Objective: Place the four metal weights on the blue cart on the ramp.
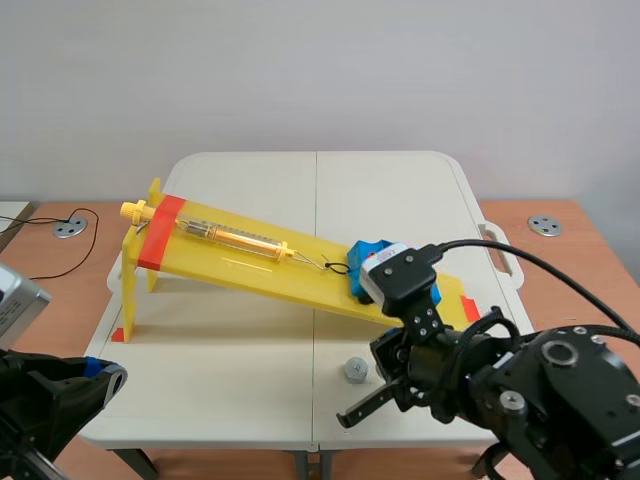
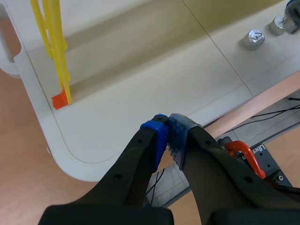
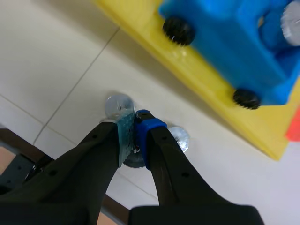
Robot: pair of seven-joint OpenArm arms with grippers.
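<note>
The blue cart (image 1: 372,258) sits low on the yellow ramp (image 1: 240,262), partly behind my right arm. In the right wrist view the cart (image 3: 234,51) is ahead of the gripper, with a silvery round edge (image 3: 291,18) showing in it. My right gripper (image 3: 135,123) is shut, pads together, just above the table. Three metal weights lie around it: one (image 3: 117,104) ahead, one (image 3: 180,138) beside, one (image 3: 133,162) under the fingers. The scene view shows only one weight (image 1: 356,370), beside the right gripper (image 1: 350,415). My left gripper (image 2: 168,127) is shut on nothing at the table's near left corner.
A spring scale (image 1: 235,238) lies on the ramp, tied by a string to the cart. The ramp's yellow leg (image 2: 57,47) stands on an orange tape mark (image 2: 59,100). Two weights (image 2: 253,39) (image 2: 279,25) show far ahead of the left gripper. An orange clamp (image 2: 243,152) sits below the table edge.
</note>
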